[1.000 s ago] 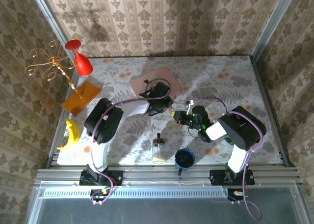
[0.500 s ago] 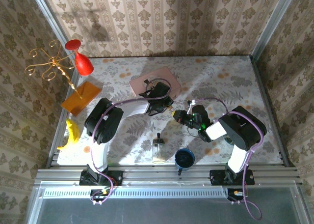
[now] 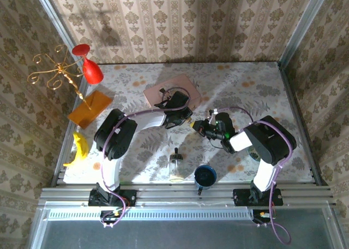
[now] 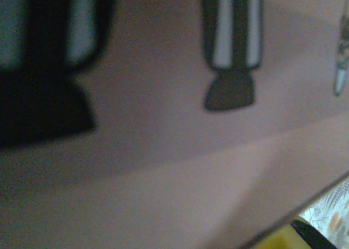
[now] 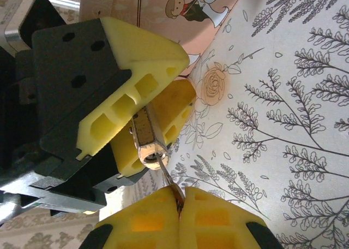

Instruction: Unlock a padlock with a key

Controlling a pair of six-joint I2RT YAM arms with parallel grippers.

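**A:** Where is the task's thing logged?

**B:** From the right wrist, a small brass-yellow padlock (image 5: 144, 133) is seen clamped between the two yellow ribbed pads (image 5: 136, 58) of the left gripper (image 5: 155, 115). Its silvery end is turned toward the lens. The flower-printed tabletop (image 5: 283, 123) is seen behind it.

**A:** And the right side?

**B:** The right gripper (image 5: 180, 205) is pressed together on a thin silvery key (image 5: 168, 178). Its yellow fingertips (image 5: 147, 219) are brought nearly flush, with only the blade between them. The blade's tip is set against the padlock's silvery end. Whether it has entered the keyway cannot be told.

**A:** What is noted from overhead?

**B:** Both grippers are recorded near mid-table, tip to tip, with the padlock and key too small to be made out there. A flat pink picture box (image 3: 172, 90) is noted just behind the left gripper. A small glass jar (image 3: 175, 164) and a round blue cup (image 3: 205, 176) are set near the front edge, side by side and apart from the grippers.

**A:** Left wrist?

**B:** A blurred pink printed surface with dark shapes is recorded. A yellow patch is noted at the lower right corner. What it belongs to cannot be told.
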